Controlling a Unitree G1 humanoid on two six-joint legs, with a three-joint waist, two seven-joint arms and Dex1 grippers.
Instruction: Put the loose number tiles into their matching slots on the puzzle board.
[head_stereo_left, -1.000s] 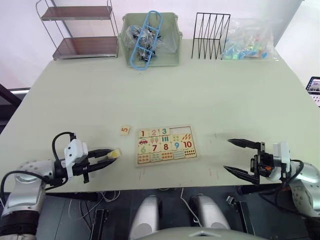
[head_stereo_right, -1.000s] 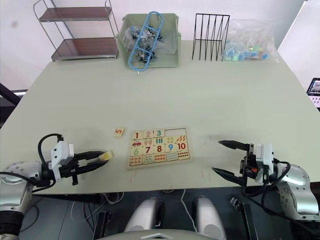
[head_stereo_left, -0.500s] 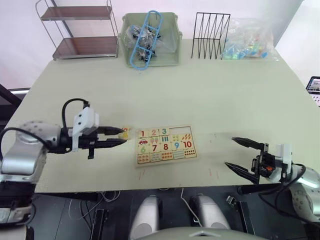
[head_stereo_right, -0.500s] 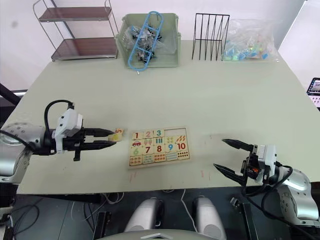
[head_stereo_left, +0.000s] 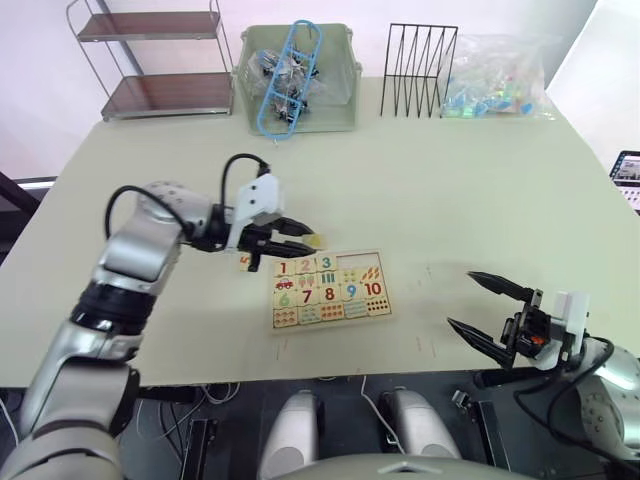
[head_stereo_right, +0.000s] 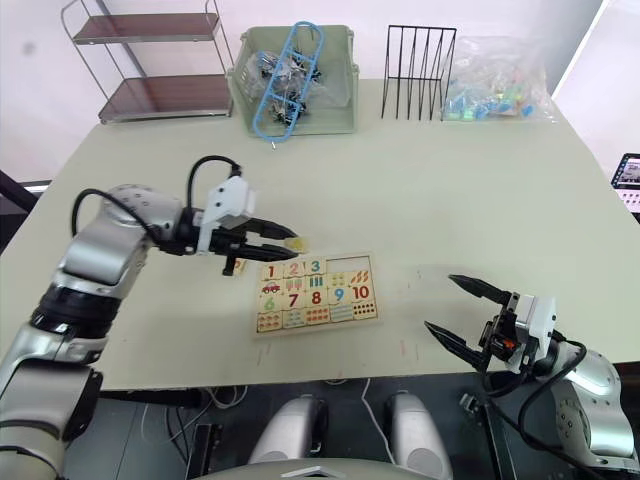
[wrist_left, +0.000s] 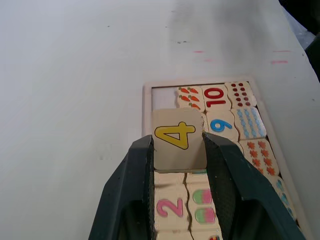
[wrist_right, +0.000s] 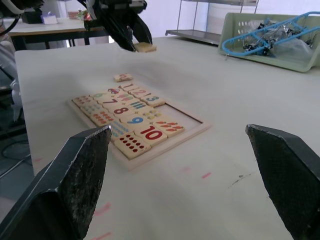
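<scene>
Above the puzzle board, the left hand grips the 4 tile, while the right hand is open beside the board.

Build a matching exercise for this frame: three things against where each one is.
Things:
1. pale wooden tile with yellow 4
2. pale wooden tile with orange 5
3. pale wooden tile with red 10

Places:
A. seated in the pale wooden puzzle board
B. held in the left tool
C. lying on the table beside the board

Pairs: 1-B, 2-C, 3-A
</scene>
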